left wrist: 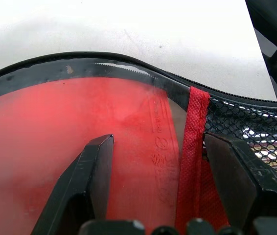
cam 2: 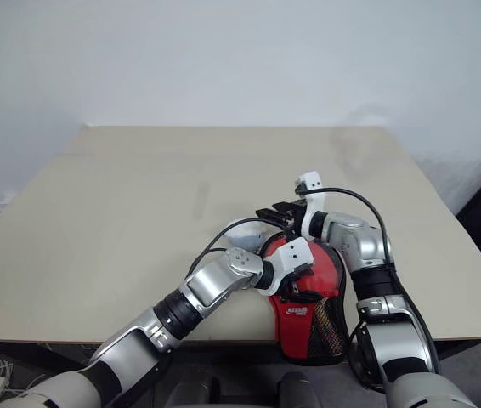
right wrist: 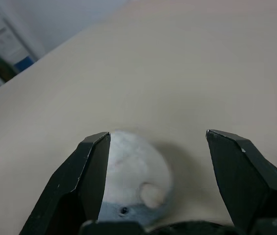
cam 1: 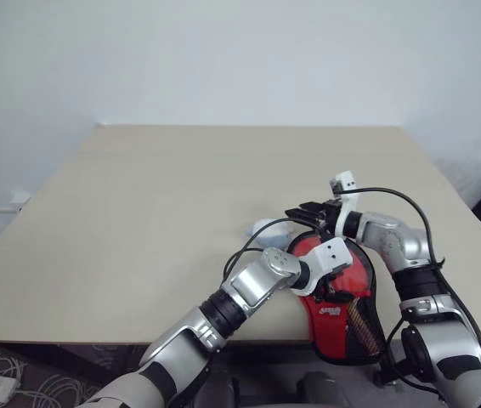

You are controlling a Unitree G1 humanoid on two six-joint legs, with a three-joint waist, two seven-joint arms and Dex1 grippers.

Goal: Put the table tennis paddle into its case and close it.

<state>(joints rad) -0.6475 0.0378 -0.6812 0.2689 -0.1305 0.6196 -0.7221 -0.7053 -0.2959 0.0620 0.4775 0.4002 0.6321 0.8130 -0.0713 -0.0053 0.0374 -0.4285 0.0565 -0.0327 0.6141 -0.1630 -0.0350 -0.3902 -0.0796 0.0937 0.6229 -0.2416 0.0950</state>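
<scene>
1. Case lies at the near edge of the table, toward 5 o'clock of the tabletop in the head views, its narrow mesh end hanging over the edge at 6 o'clock.
2. Table tennis paddle sits inside the case: its red face shows through the clear window, bordered by the black zip rim.
3. Left gripper is over the case's window side, fingers spread apart, one over the red face and the other over the black mesh; nothing is pinched between them, and contact with the case cannot be told.
4. Right gripper hovers just beyond the case's round end, at its 12 o'clock, fingers wide apart and holding nothing.
5. Small whitish rounded object lies on the table below the right gripper, at 10 o'clock of the case.
</scene>
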